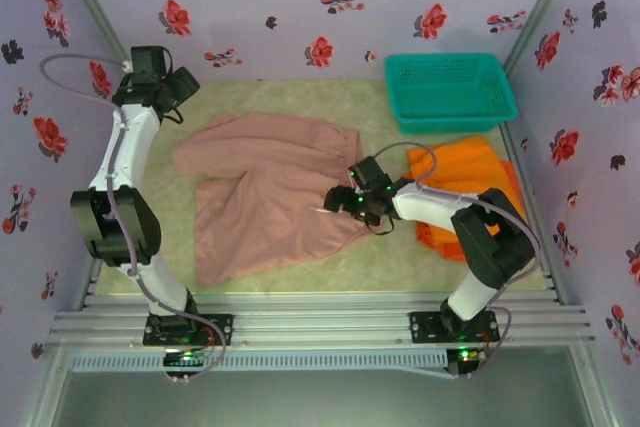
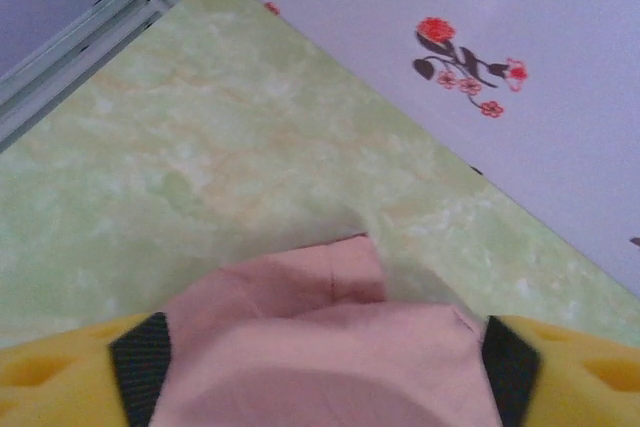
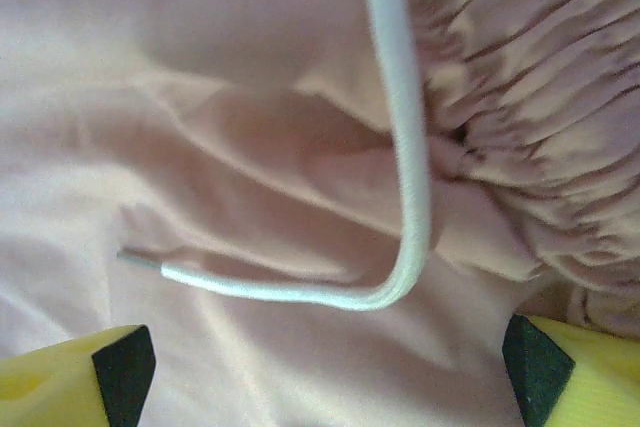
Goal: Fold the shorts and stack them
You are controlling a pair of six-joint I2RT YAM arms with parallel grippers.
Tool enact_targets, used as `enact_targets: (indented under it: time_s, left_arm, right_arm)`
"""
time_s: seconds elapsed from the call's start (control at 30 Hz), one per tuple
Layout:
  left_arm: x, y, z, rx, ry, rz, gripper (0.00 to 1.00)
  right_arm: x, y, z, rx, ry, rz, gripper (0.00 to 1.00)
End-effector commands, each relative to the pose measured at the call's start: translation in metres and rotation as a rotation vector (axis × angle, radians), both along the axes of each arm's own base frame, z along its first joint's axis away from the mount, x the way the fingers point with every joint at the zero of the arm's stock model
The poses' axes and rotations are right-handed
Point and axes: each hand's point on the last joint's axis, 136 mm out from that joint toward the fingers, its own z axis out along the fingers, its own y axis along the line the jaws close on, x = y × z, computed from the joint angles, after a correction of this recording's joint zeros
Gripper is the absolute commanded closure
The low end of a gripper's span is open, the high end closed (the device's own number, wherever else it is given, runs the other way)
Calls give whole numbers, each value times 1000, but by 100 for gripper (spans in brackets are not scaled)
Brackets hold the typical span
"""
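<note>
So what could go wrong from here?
The loose white drawstring lies below the open right gripper, so a grab might catch the cord alone. The pink shorts lie bunched, so a fold may come out crooked. The right arm hangs over the orange shorts and could drag them.

You had bright, even light from overhead in the top view, with only a soft shadow under the right arm [image 1: 430, 209] and no glare. Your left wrist view was fairly clear, the flower print [image 2: 465, 65] at 1 o'clock distinct. Your right wrist view showed the drawstring [image 3: 412, 177] fairly crisp; the fingers [image 3: 60, 382] at 7 and 5 o'clock were soft.
</note>
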Motion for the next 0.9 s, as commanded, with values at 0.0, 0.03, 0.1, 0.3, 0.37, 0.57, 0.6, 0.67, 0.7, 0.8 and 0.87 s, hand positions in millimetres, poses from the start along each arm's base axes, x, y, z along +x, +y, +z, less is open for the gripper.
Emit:
enact_targets:
  time_s: [0.0,0.03,0.1,0.3,0.37,0.57,0.6,0.67,0.7,0.8,0.87]
  left_arm:
    - [-38,8,3,22,44,23,7]
    - [-45,4,-1,1,43,19,3]
    - [-58,-2,-10,-41,46,10,1]
    - [-83,-21,-79,-159,126,-10,1]
    - [-80,-27,-98,-190,136,-30,1]
    - [-24,-42,-83,-237,26,-129,1]
    - [-10,-47,-80,-258,19,-154,0]
    - [17,-57,-76,-296,18,-191,1]
    - [28,-61,-80,-311,31,-202,1]
    - [64,-78,-86,-350,26,-248,1]
    - [82,-87,-97,-367,47,-273,1]
  right_arm:
    - [-34,-3,9,-10,85,11,7]
    - [-33,-2,19,0,68,14,7]
    - [-26,-1,39,-2,22,21,7]
    - [28,26,97,-17,-106,114,7]
    - [52,42,102,11,-109,133,6]
    - [130,53,83,22,-72,95,3]
    - [141,51,80,20,-67,79,3]
    - [158,45,69,7,-58,57,2]
    - [165,41,62,-2,-49,44,2]
    - [177,37,43,-1,-16,26,1]
    - [183,34,32,-4,1,16,1]
